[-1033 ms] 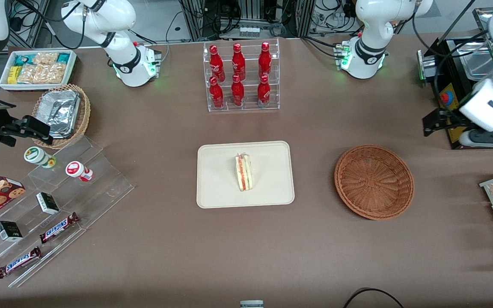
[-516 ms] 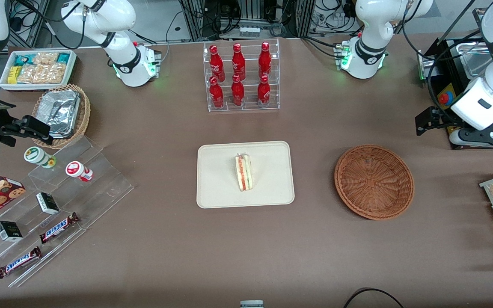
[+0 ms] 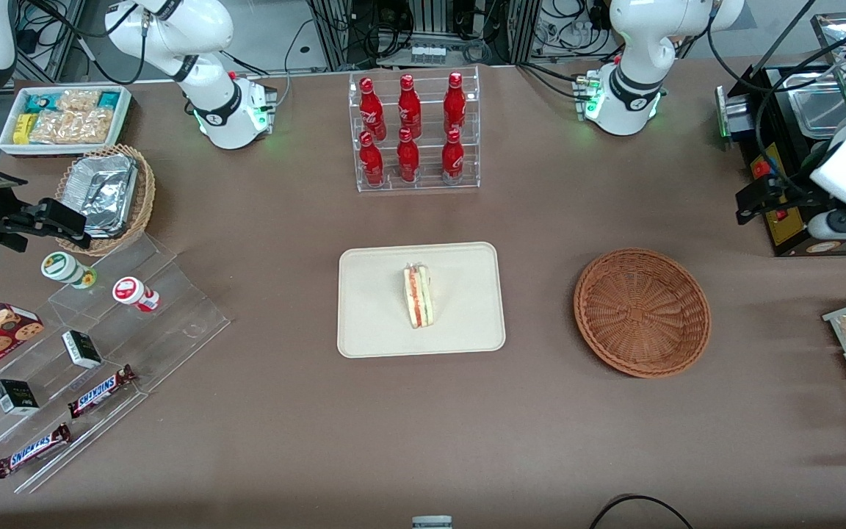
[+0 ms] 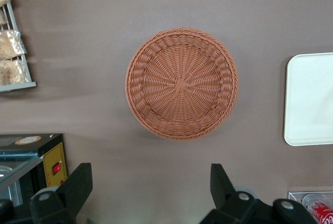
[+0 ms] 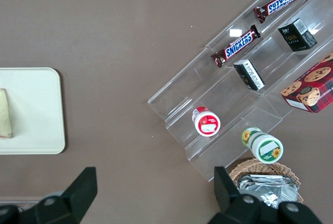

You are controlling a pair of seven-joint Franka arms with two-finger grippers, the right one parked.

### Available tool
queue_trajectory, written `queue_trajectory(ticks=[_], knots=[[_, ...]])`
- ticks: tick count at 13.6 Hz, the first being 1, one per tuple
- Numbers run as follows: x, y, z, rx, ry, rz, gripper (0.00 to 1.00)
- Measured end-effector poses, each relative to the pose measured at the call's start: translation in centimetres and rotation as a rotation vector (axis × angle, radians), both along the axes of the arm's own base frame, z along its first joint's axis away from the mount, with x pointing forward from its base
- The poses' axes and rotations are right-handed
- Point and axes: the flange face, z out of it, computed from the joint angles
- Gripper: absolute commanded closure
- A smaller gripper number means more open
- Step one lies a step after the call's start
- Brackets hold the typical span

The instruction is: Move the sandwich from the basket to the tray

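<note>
From the front, the sandwich (image 3: 418, 296) lies on the tray (image 3: 379, 330), so the basket (image 3: 642, 312) sits bare. The wrist camera shows the gripper (image 4: 151, 187) high above the basket (image 4: 181, 83), spread wide and holding nothing, apparently because the sandwich has already been placed on the tray.

The scene is evenly lit from above; soft shadows are cast beside the basket (image 3: 642, 312). The gripper (image 4: 148, 188) is in focus. Glare is seen on the bottles (image 3: 408, 128).
</note>
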Motion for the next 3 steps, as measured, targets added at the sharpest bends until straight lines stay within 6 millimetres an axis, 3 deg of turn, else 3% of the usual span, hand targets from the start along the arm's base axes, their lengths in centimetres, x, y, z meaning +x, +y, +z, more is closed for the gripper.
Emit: queue_trajectory(ticks=[3], knots=[[-0.39,0.36,0.92,-0.001,-0.005,0.007,0.00]])
